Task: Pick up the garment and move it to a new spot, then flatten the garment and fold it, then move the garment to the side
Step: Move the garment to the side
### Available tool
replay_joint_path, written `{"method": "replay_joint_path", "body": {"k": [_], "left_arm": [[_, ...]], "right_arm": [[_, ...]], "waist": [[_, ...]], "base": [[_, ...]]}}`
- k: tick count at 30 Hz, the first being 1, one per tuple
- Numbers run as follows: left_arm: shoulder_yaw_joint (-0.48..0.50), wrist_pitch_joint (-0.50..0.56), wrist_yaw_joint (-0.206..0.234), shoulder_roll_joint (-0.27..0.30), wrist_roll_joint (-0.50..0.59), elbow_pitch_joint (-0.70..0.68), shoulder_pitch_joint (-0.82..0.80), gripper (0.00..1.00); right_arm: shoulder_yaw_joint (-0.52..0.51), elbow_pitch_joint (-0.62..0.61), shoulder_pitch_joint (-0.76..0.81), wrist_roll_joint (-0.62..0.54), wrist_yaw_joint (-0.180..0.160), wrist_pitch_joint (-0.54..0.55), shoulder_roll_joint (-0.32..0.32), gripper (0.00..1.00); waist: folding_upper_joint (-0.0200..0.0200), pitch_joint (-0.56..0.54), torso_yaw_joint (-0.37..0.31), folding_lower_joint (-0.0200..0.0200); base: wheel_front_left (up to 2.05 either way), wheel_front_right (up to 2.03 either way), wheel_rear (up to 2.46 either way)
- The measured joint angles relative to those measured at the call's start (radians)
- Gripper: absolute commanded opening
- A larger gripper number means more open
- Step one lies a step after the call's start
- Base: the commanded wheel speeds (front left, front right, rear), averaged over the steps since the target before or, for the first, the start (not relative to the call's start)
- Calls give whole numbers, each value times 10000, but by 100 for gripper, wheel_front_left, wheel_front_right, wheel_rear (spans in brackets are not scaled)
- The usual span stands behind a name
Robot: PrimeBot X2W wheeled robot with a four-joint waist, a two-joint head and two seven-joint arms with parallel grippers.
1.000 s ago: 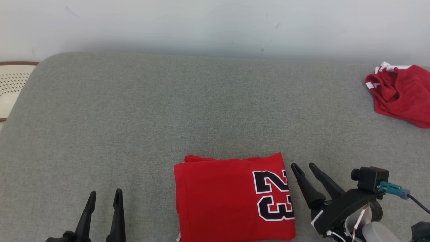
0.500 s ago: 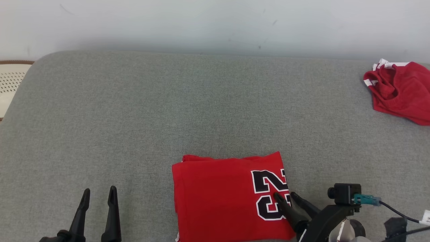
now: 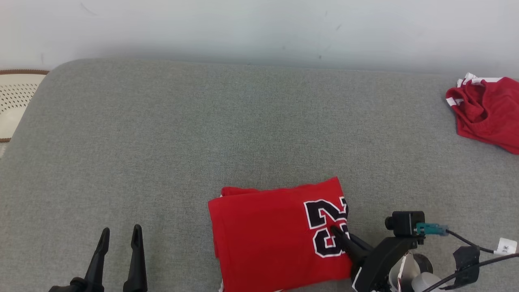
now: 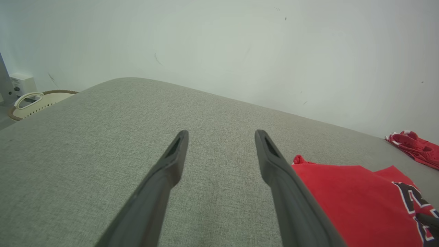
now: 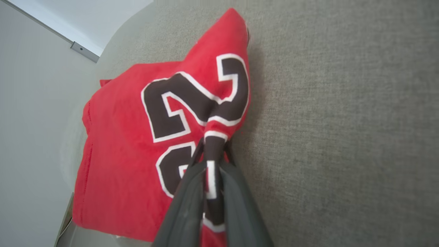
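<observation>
The right gripper [image 3: 340, 234] pinches the folded red jersey [image 3: 267, 235] at its right edge; the left gripper [image 3: 121, 229] stands spread at near left.

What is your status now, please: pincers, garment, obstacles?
Right pincer shut on folded red garment, at its number edge. Left pincer open, apart from it. Crumpled red garment far right, not touching.

Black, white-edged 23 on the folded red garment [image 3: 263, 235]; cable tag [image 3: 505, 245] print too small to read.
</observation>
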Motion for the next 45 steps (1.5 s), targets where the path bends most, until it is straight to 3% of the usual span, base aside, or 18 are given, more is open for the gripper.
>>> {"method": "replay_joint_path", "body": {"k": [10,26,32,45], "left_arm": [[-10,0,31,0,-71,-29,13,100],[178,0,-213,-2,205,-493,-479,100],[301,-2,-320,0,456,-863,-863,100],[688,0,-604,-2,1076,-1825,-1283,100]], "right_arm": [[123,98,-1314,-65,0,-600,-391,0],[-738,2485,-5342,-163,0,-1603,-1845,0],[-600,3528,-6507,-349,0,-1733,-2694,0],[-115,5384,-8890,-790,0,-1965,-3777,0]], "waist": [[0,26,-85,0],[1,1081,-581,1],[1,1695,-812,2],[2,2983,-1298,2]], "base": [[0,0,0],[0,0,0],[0,0,0],[0,0,0]]}}
